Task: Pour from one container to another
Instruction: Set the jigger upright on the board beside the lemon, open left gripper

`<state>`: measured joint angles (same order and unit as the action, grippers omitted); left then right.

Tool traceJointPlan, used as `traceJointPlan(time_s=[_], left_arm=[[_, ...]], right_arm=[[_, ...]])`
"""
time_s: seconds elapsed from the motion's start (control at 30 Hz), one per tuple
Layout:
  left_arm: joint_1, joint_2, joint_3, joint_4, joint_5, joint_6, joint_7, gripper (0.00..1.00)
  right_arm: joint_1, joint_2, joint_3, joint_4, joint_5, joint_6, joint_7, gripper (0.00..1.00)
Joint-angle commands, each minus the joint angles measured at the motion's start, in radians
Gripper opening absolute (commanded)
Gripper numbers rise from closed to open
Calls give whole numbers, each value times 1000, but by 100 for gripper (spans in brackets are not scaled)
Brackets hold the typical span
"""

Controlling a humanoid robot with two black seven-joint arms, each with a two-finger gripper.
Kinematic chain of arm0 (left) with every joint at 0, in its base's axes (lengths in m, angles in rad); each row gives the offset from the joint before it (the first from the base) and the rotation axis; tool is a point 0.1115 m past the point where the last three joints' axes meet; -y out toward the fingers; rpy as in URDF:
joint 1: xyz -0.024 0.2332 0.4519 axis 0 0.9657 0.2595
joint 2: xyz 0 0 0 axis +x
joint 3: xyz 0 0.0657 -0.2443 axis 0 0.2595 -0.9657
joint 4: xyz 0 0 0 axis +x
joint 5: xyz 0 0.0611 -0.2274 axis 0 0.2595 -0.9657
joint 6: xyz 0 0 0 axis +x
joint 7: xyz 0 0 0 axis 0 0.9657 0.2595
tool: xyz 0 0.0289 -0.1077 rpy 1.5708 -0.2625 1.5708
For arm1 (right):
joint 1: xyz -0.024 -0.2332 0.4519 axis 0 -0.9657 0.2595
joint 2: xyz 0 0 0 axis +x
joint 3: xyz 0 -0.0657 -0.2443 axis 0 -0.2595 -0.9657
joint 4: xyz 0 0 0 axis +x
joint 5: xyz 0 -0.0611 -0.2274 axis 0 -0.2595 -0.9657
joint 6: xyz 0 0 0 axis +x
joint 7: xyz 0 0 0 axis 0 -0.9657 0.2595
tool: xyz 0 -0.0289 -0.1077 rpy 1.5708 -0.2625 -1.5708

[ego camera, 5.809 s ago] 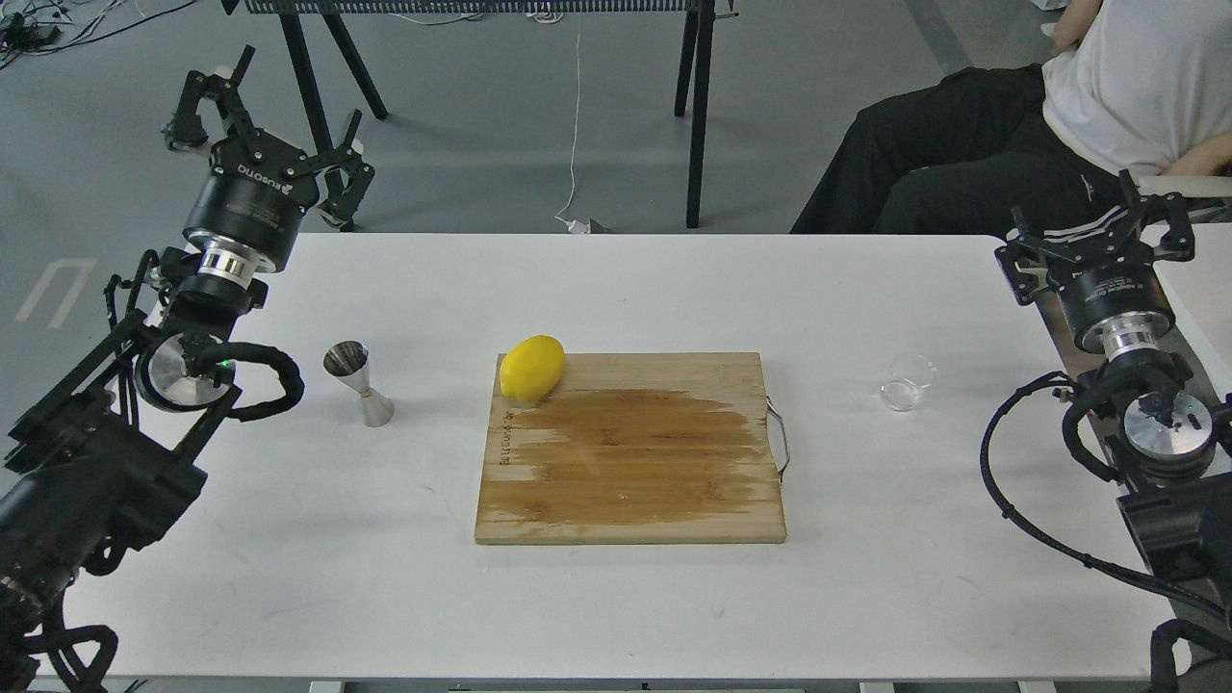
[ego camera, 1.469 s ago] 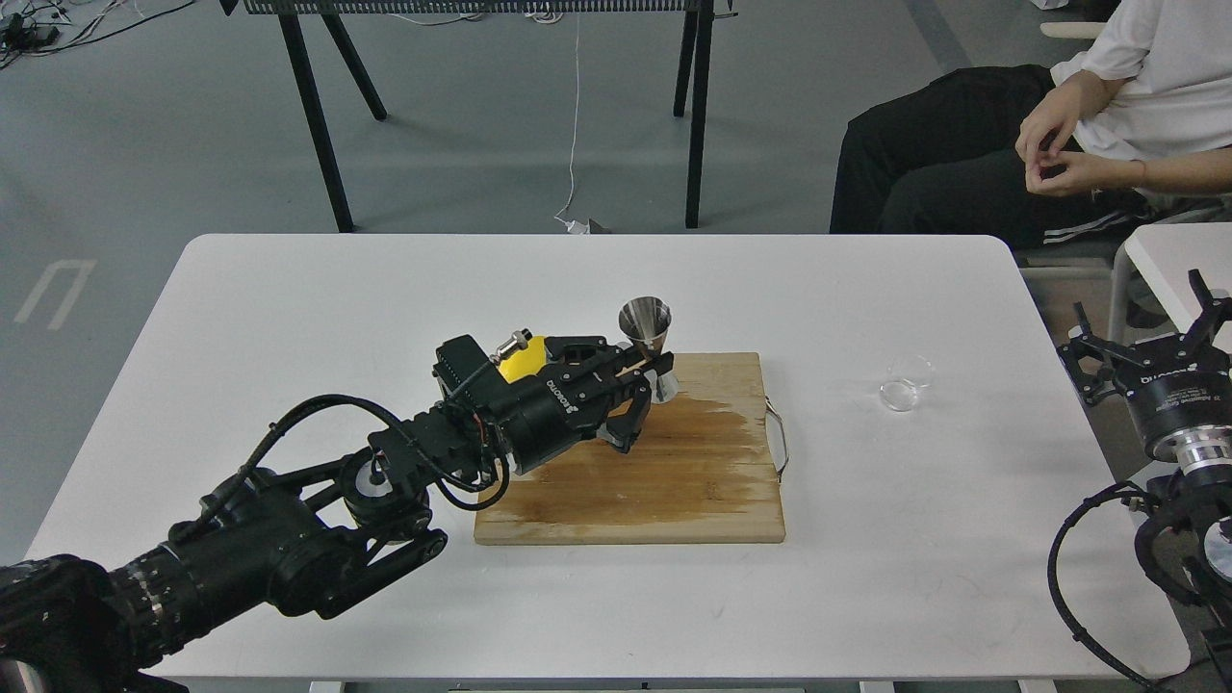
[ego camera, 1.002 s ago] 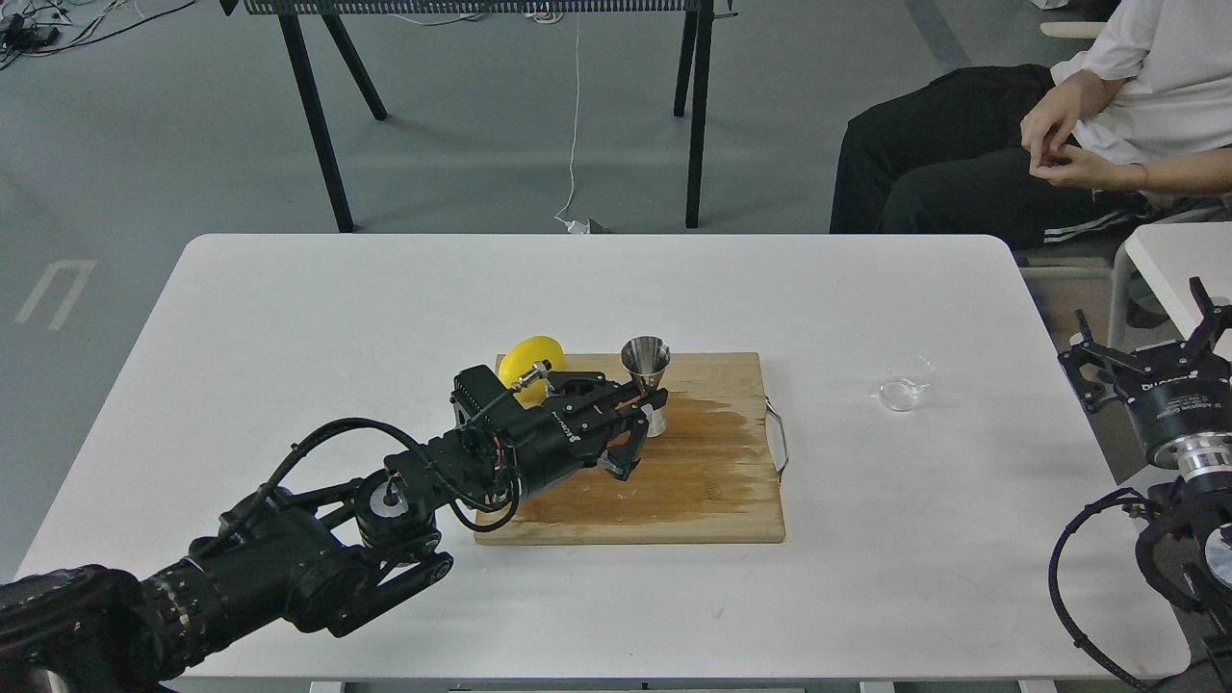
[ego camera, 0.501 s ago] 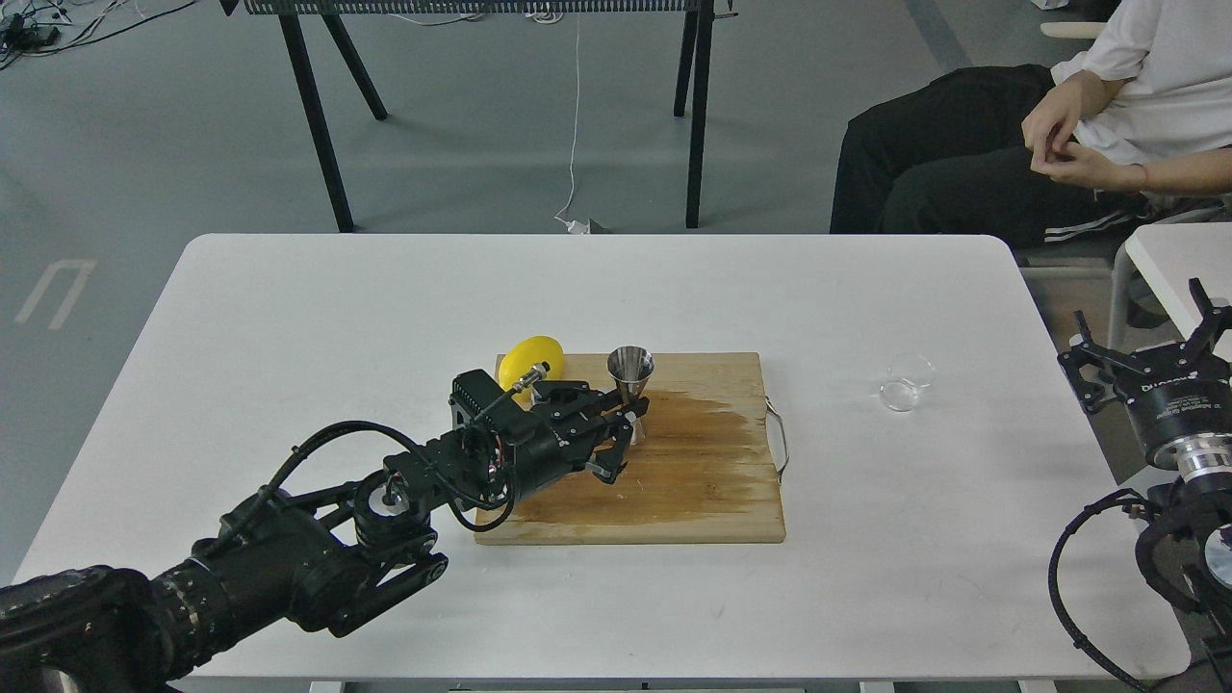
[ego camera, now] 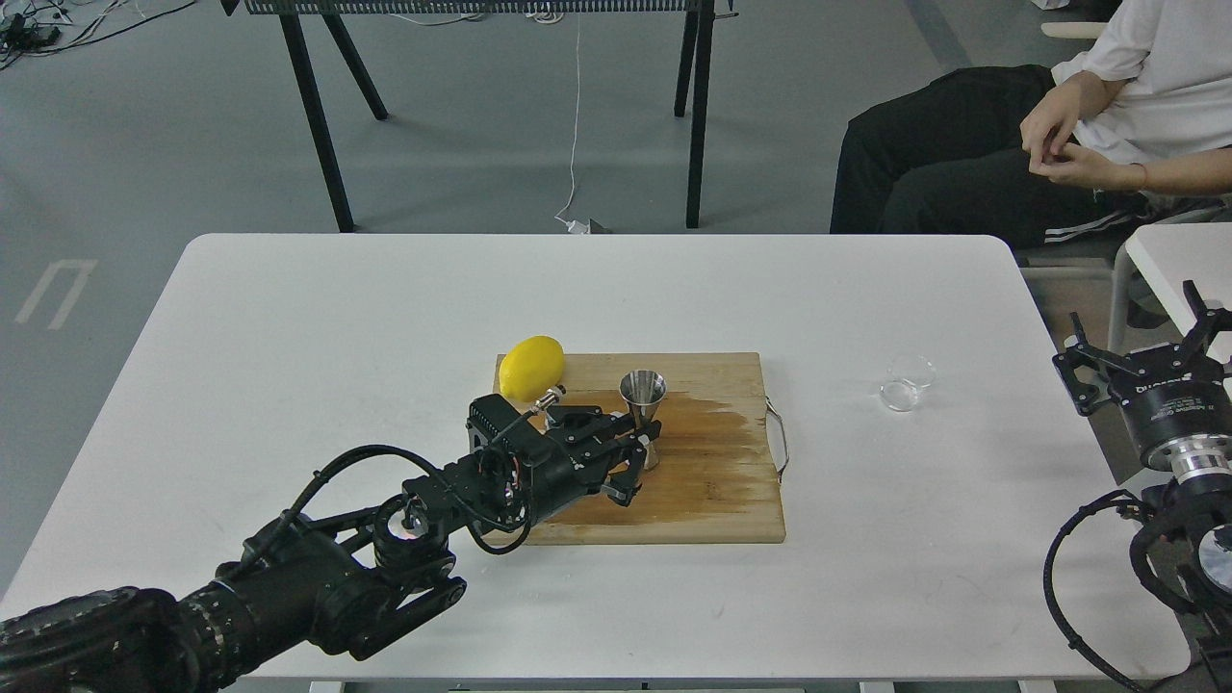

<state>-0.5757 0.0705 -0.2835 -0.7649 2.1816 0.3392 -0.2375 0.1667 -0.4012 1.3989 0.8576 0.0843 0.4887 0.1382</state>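
The steel jigger stands upright over the middle of the wooden cutting board, its wide mouth facing up. My left gripper reaches in from the lower left and is shut on the jigger's waist and lower cone; whether the base touches the board is hidden by the fingers. The clear glass cup sits alone on the white table, to the right of the board. My right gripper is open beyond the table's right edge, well away from the cup.
A yellow lemon lies at the board's far-left corner, just behind my left wrist. The board has a metal handle on its right side. A seated person is at the far right.
My left gripper has carried the jigger from the table's left side onto the board, then lowered it and drawn it closer over the last second. The right arm has shifted sideways and down.
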Motion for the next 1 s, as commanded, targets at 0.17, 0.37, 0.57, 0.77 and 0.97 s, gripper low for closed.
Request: traceJointPlan(time_s=[0.17,0.37,0.57,0.77,0.97], left_arm=[[-13,9,0,1,0,1,0,20],[-30,26,0,1,0,1,0,25],[-27,43,0,1,0,1,-2,35],[-29,43,-2,-4,0,1,0,43],[-23,46,-5,-14,0,7,-2,58]], right_arm=[[-4,-2,2,0,0,0,0,100],[-4,-1,0,0,0,0,0,100],[-4,-1,0,-2,0,0,0,100],[-6,-1,0,0,0,0,0,100],[-4,-2,2,-2,0,0,0,100]])
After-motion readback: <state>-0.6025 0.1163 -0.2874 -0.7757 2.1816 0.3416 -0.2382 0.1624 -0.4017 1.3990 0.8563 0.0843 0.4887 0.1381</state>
